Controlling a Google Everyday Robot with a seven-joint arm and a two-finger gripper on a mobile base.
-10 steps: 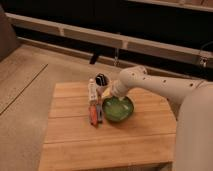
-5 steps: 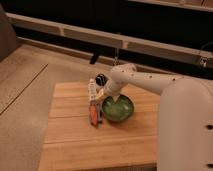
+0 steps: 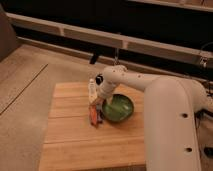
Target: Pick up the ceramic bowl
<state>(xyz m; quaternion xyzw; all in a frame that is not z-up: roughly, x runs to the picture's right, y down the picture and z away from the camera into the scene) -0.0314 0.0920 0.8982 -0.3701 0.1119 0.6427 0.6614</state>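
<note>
The green ceramic bowl [image 3: 119, 108] sits on the wooden table [image 3: 75, 135], right of centre, paler green inside. My white arm reaches from the right across the bowl. My gripper [image 3: 101, 102] is low at the bowl's left rim, between the bowl and the small orange-and-grey item [image 3: 94, 115]. The arm's wrist covers the bowl's upper left edge.
A small white-and-black cup [image 3: 92, 87] stands just behind the orange-and-grey item, left of the wrist. A dark wall with pale horizontal rails [image 3: 75, 32] runs behind the table. The floor lies left of the table.
The arm has swung further left and down over the bowl. The gripper has dropped toward the bowl's left rim. The bowl has not moved.
</note>
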